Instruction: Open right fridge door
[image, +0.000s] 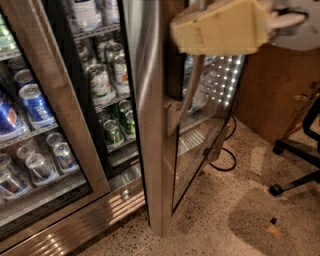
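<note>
Looking down on the fridge front, found the right fridge door (150, 150) swung out from the cabinet toward the near side, standing almost edge-on in the middle of the view. Saw its wide brushed-steel frame running from the top down to the speckled floor (225, 220), with the glass pane (197, 160) angled away to the right. Made out the long bar handle (186, 102) as a pale slanted line just right of the frame, and lost the upper end of it behind the tool. Noted the tool (200, 31), a cream block, at the top right of centre, in front of the door's upper part; could not tell whether closed on the handle or open. Left of the frame, saw shelves of pale cans (102, 82) and green cans (114, 132) inside the cabinet. Farther left, found the other glass door (67, 115) shut, with blue Pepsi cans (35, 102) behind it. Saw small white lights (226, 80) through the pane, a black cable (227, 162) on the floor beyond the door, a brown panel (270, 95) far right, and a black chair base (300, 170) at the right edge.
</note>
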